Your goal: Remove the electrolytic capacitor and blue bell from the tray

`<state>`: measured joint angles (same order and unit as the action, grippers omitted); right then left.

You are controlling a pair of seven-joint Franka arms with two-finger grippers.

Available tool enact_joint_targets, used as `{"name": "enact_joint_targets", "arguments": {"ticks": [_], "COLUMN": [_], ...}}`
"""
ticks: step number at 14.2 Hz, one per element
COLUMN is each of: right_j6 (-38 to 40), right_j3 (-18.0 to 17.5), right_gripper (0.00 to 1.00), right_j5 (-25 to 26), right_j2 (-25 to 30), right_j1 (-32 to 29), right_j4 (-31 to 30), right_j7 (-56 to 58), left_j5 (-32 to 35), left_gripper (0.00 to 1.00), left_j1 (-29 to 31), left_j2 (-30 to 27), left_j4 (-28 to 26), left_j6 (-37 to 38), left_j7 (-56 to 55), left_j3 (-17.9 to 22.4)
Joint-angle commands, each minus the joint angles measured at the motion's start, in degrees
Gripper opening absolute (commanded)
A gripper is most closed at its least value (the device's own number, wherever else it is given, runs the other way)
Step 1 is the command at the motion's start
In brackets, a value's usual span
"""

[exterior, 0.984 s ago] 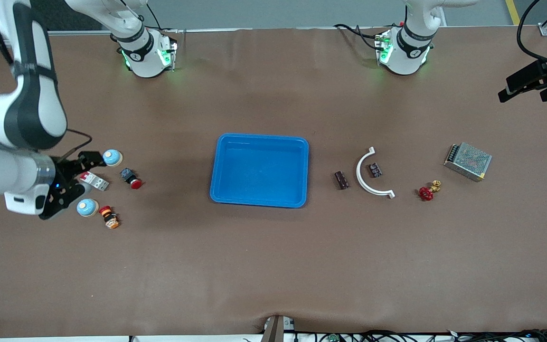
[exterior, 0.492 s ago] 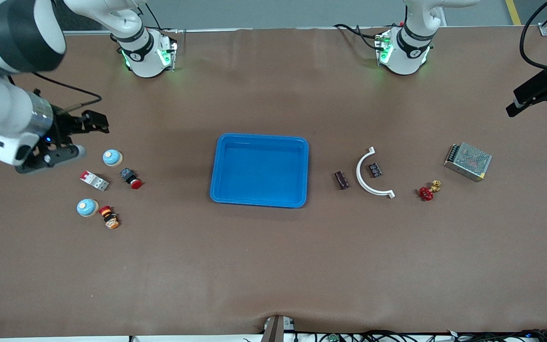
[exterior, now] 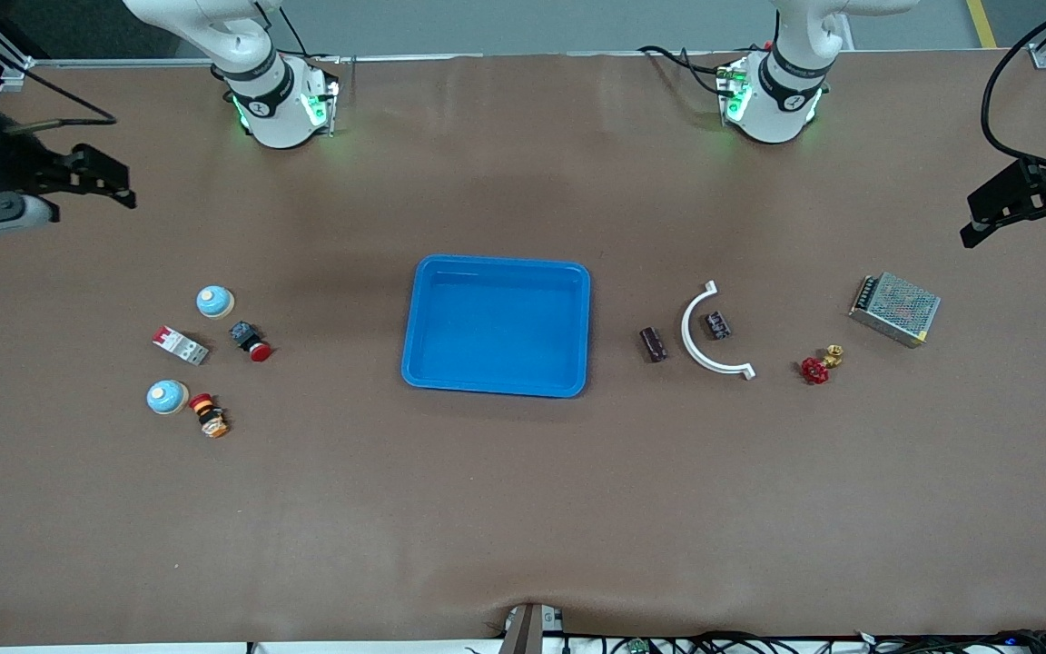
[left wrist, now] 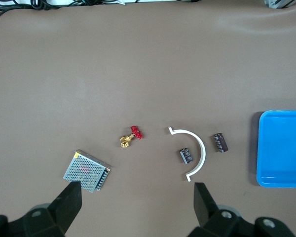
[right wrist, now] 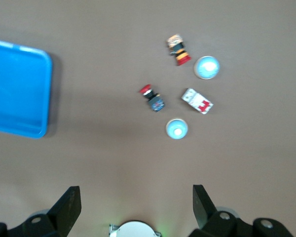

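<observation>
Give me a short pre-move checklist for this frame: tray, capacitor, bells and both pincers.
1. Tray holds nothing: ok.
2. Electrolytic capacitor lies on the table beside the tray, toward the left arm's end: ok.
3. Blue bells and both sit on the table toward the right arm's end, outside the tray: ok.
4. Left pincer open and holding nothing, over the table edge at its own end: ok.
5. Right pincer open and holding nothing, over the table edge at its own end: ok.
</observation>
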<state>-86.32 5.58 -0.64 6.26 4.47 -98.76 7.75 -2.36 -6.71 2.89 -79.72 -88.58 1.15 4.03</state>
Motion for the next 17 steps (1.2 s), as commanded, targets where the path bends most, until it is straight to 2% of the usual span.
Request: {"name": "enact_joint_targets", "arguments": {"ticks": [1, 4, 7, 12, 15, 17], "right_j6": [-2.10, -2.19, -1.49, -0.25, -0.25, -0.16], "right_j3": [-0.66, -0.75, -1.19, -1.01, -1.10, -1.10], "right_gripper": [1.00, 1.00, 1.00, 1.00, 1.00, 1.00], "right_j5": [1.43, 1.43, 1.52, 1.43, 1.43, 1.43], "right_j2": [0.51, 0.51, 0.34, 0.25, 0.25, 0.25], "right_j1": [-3.23, -4.03, -3.33, -3.86, -3.68, -3.77], "right_j4": [-1.44, -1.35, 0.14, 1.38, 1.47, 1.47], "right_j7": [-0.80, -2.46, -10.29, -9.86, -9.86, -9.86], "left_j5": [2.44, 2.72, 2.72, 3.59, 7.81, 7.81], "left_gripper": [1.00, 1.00, 1.00, 1.00, 1.00, 1.00], "left_j1": [-0.94, -1.03, -1.03, -1.03, -1.03, -1.03], "left_j2": [0.71, 0.71, 0.98, 0.98, 0.98, 0.98], "left_j4": [-1.05, -2.28, -2.90, -2.64, -2.81, -2.73], "left_j6": [-0.81, -0.28, 0.60, 0.95, 1.30, 1.65], "left_j7": [2.79, 5.27, 5.35, 5.27, 5.62, 10.69], "left_j3": [0.71, 0.27, 0.18, -0.08, -2.36, -2.28]}}
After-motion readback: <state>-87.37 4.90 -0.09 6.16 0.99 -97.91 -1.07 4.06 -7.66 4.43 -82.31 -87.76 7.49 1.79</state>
